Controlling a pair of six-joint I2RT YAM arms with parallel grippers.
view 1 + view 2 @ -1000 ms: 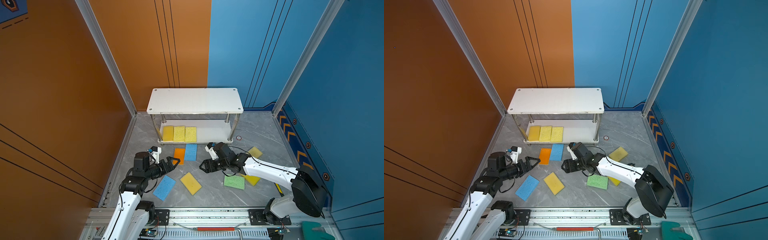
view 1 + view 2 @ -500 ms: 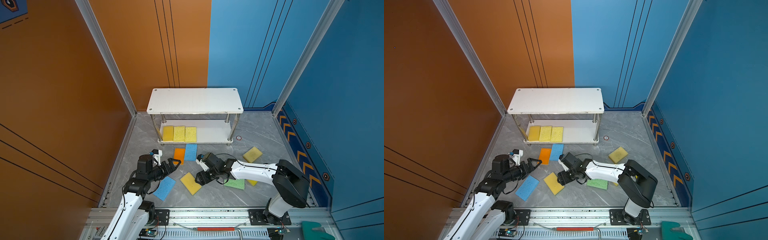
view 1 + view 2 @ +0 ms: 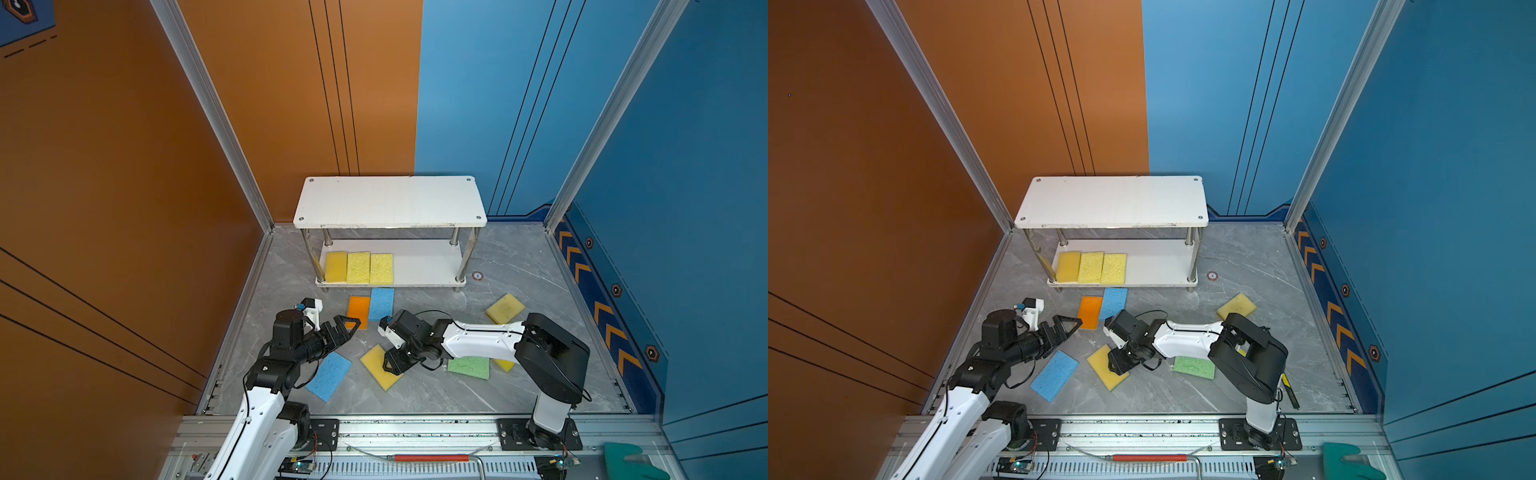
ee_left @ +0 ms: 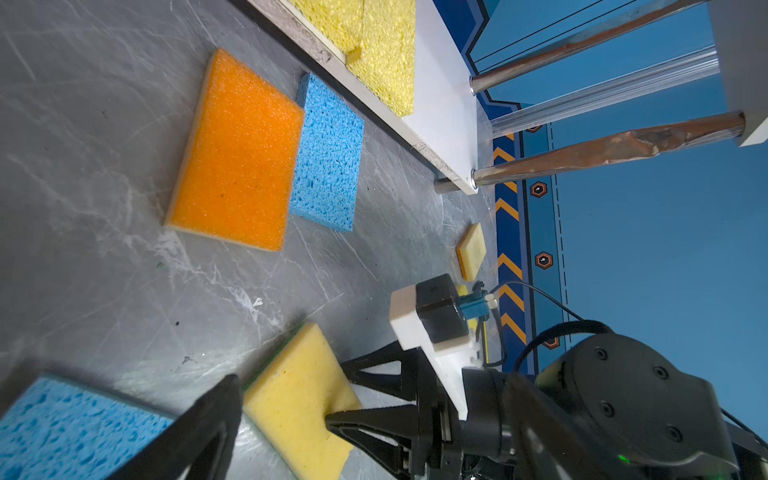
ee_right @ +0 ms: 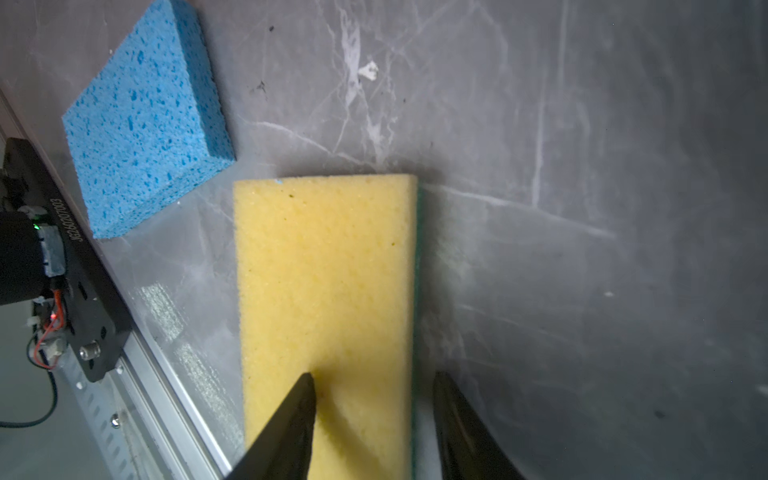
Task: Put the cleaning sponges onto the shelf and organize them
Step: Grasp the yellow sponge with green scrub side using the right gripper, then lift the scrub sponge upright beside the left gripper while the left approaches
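Where the right arm crosses the grey floor, a green sponge (image 3: 469, 368) is half covered and a further yellow sponge (image 3: 504, 365) is reduced to a corner; the near blue sponge (image 3: 330, 376) is partly overlapped by the left arm. Whether the right gripper (image 5: 374, 376) is clamped cannot be told: one finger is set on the face of a yellow, green-backed sponge (image 5: 324, 270), the other just past its green edge, and the finger roots are cut off by the frame. The left gripper (image 3: 351, 326) is held with jaws wide apart near an orange sponge (image 3: 358, 309). Shelf (image 3: 390, 201): two white boards, four shiny posts. Three yellow sponges (image 3: 359, 267) are laid side by side, touching, at the left end of the lower board. The orange sponge and a second blue sponge (image 3: 382, 302) are found touching just before the shelf; a pale tan sponge (image 3: 505, 308) is set well apart to the right.
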